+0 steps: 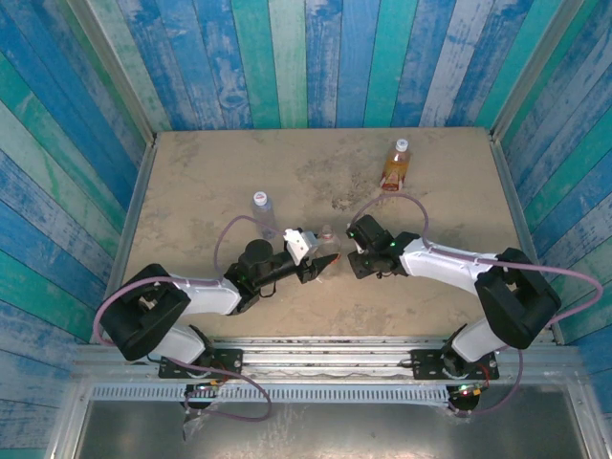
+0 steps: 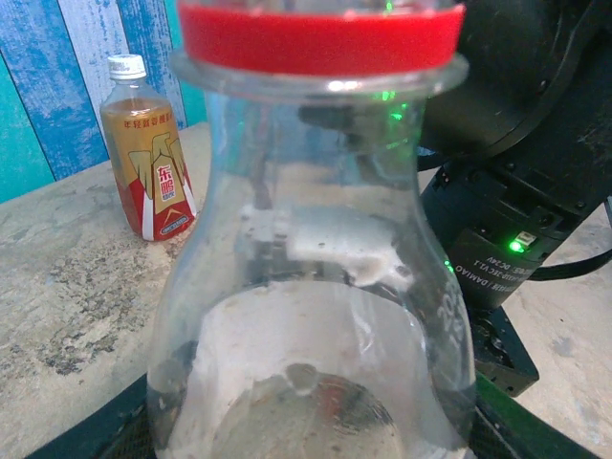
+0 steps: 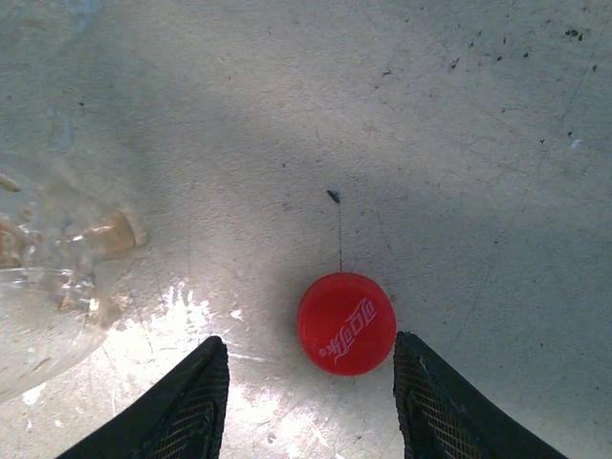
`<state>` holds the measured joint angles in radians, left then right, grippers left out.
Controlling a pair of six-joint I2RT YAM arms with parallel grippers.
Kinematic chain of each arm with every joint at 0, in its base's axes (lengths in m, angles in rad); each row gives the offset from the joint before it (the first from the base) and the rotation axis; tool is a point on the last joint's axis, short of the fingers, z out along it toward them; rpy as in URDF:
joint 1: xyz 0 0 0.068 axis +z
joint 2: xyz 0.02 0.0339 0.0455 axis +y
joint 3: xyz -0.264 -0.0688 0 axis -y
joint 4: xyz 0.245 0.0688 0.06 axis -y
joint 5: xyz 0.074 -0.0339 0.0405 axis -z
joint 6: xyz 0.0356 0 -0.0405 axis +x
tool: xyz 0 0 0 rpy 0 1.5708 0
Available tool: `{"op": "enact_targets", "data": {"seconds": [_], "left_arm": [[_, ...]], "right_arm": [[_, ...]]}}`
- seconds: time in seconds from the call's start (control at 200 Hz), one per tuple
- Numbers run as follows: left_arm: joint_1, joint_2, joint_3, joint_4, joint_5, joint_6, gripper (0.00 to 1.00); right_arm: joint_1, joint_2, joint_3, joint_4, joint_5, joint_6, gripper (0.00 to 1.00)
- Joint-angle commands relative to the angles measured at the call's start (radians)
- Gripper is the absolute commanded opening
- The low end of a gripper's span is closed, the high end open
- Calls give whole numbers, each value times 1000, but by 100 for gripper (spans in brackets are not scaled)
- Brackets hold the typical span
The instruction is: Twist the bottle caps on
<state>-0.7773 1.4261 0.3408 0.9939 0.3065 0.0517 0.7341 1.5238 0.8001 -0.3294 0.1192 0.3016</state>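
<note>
The bright red round plastic screw cap (image 3: 346,323) lies flat on the sandy desk (image 3: 430,115) between the spread fingers of the right claw (image 3: 308,342), level with their tips, while the left claw (image 1: 317,262) clamps the clear plastic bottle (image 2: 316,287) close beside.

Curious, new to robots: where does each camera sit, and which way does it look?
Top external: above, behind; looks down on table; left arm, right arm show.
Left wrist: faces its held clear bottle; right arm beyond.
Right wrist: looks down at red cap between its fingers.
Shared: amber bottle, top and left wrist views.
</note>
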Motion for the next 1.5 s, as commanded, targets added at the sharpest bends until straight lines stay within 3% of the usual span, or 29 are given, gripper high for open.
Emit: {"op": "enact_targets", "data": {"seconds": [0.0,0.421,0.771,1.493], "left_arm": [[-1,-29,-22,-69,-15,6,59],[-2,-38,-20,-89,-15,11,59],[-1,-36,-16,-90,-14,11,59],[-2,-47,-7,-111,-9,16,60]], "right_arm": [[-7,18,5,4,-2,26,47],[-50,59,29,7,-19,39,43],[-54,75,37,-1,-31,30,34],[-55,107,52,-3,-29,19,37]]}}
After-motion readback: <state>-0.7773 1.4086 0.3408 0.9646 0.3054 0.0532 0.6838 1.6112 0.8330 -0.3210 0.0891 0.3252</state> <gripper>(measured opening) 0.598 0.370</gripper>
